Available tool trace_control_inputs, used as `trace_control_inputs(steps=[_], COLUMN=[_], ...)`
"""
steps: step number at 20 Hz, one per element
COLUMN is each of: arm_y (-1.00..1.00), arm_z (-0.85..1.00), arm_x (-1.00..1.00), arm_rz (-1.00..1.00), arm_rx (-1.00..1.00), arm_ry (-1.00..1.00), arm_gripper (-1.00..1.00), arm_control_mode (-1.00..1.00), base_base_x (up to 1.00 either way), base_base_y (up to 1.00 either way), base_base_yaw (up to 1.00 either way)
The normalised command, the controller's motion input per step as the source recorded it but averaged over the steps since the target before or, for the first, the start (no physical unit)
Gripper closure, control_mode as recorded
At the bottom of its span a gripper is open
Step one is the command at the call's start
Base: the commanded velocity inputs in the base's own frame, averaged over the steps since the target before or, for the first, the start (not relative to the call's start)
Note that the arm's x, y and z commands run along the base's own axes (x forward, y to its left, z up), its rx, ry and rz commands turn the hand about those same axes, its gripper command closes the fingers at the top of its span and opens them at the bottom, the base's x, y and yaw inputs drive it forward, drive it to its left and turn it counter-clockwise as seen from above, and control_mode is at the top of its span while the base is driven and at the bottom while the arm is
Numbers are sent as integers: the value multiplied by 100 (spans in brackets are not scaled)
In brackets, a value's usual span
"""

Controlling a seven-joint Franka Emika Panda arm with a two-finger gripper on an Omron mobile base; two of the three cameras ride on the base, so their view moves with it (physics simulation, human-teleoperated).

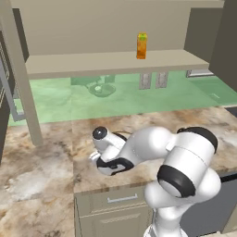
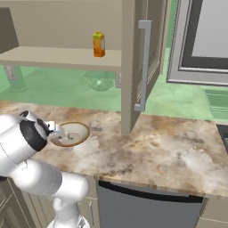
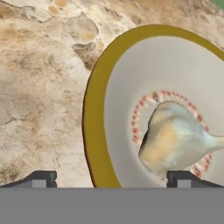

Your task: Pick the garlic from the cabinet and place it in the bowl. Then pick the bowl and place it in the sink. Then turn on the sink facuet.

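Observation:
The garlic, a pale bulb with a pointed tip, lies on its side in the cream inside of the bowl. The tan-rimmed bowl rests on the marble counter. My gripper hangs open just above the bowl's near rim, one fingertip over the counter and the other over the garlic's side, holding nothing. From the right base view my gripper sits at the bowl's left edge. In the left base view my arm covers the bowl. The beige cabinet stands behind, with its shelf above the counter. The sink's edge just shows at the right of the right base view, and the sink facuet is out of view.
An orange carton with a green top stands on the cabinet shelf. The open cabinet door with its long handle juts out to the right of the bowl. A grey drawer front lies below the counter's front edge.

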Motion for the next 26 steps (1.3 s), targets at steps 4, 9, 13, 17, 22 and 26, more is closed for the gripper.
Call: trace_control_inputs(steps=[4,9,13,17,22,26], arm_y=[-13,-7,-1,1,-4,-14], arm_z=[-19,-26,-14,0,0,38], arm_x=[16,16,0,0,0,-16], arm_rz=[9,8,4,0,0,2], arm_rx=[-6,-7,-1,-1,0,0], arm_ry=[0,0,1,3,0,0], arm_gripper=[-100,-100,100,100,100,100], arm_control_mode=[-100,-100,-100,-100,-100,-100], base_base_x=[0,0,0,0,0,0], base_base_y=[0,0,0,0,0,0], base_base_yaw=[0,0,0,0,0,0])
